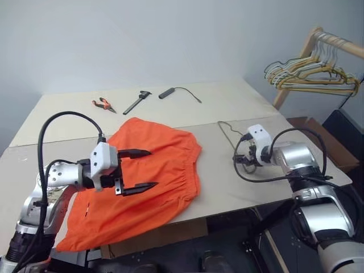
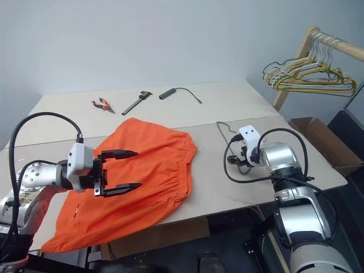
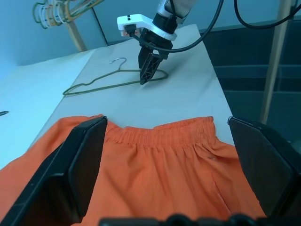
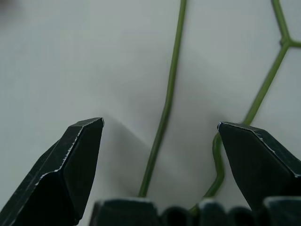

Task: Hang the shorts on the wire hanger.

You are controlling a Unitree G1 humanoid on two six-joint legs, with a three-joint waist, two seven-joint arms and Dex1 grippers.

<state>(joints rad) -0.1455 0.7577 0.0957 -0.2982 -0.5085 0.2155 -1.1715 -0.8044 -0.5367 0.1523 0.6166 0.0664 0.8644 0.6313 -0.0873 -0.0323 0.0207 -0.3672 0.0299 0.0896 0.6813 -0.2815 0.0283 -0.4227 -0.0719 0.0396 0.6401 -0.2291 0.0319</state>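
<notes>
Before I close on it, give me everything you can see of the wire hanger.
The wire hanger is one thin olive-green metal wire bent into a flat triangle with a curved hook. It lies flat on the pale table, apart from the orange shorts. The right tool is right over it, open; in the right wrist view one wire runs between the fingers and another bends past one fingertip. Contact cannot be told. It looks undamaged, and nothing hangs on it.

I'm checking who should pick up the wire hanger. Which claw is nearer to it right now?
Right. The right claw hangs open directly over the wire hanger on the table, wire between its fingers. The left claw is open above the shorts, well away from the hanger.
</notes>
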